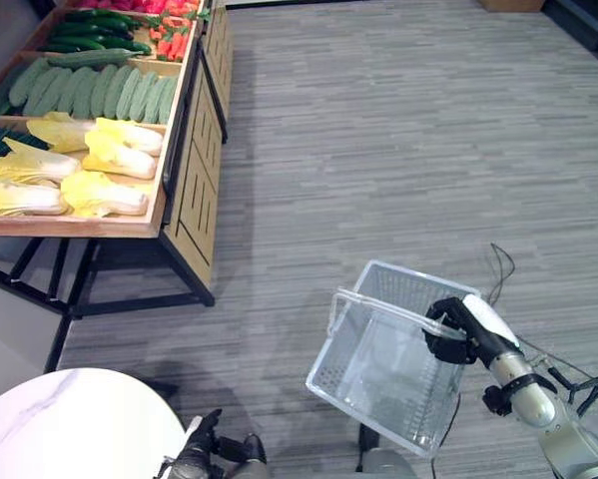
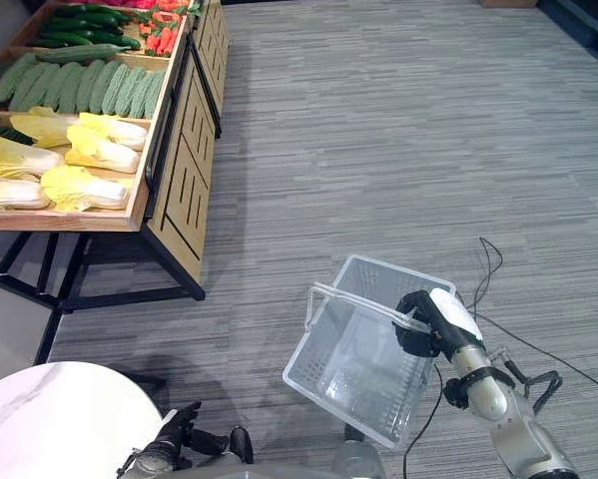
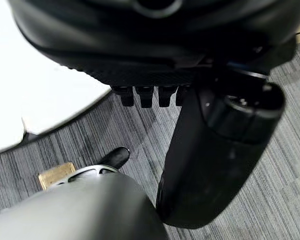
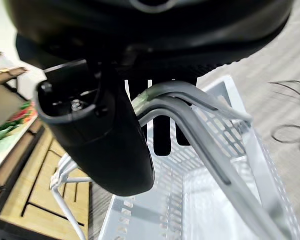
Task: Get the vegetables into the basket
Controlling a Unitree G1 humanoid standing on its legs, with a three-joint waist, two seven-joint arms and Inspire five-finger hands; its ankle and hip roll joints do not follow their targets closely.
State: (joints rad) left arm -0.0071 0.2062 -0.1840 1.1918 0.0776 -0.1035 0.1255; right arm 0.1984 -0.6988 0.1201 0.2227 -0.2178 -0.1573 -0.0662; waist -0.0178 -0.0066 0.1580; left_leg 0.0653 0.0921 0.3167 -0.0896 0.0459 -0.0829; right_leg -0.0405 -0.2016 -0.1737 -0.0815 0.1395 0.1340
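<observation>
White basket (image 1: pixel 378 359) tilted, mouth upper-left | handles (image 1: pixel 378 307) in right robot hand (image 1: pixel 456 329)

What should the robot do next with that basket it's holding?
Probably step toward the wooden vegetable stand. The right hand has its fingers curled round the handles of the empty pale grey plastic basket, and the yellow-white cabbages look too far away to reach.
</observation>
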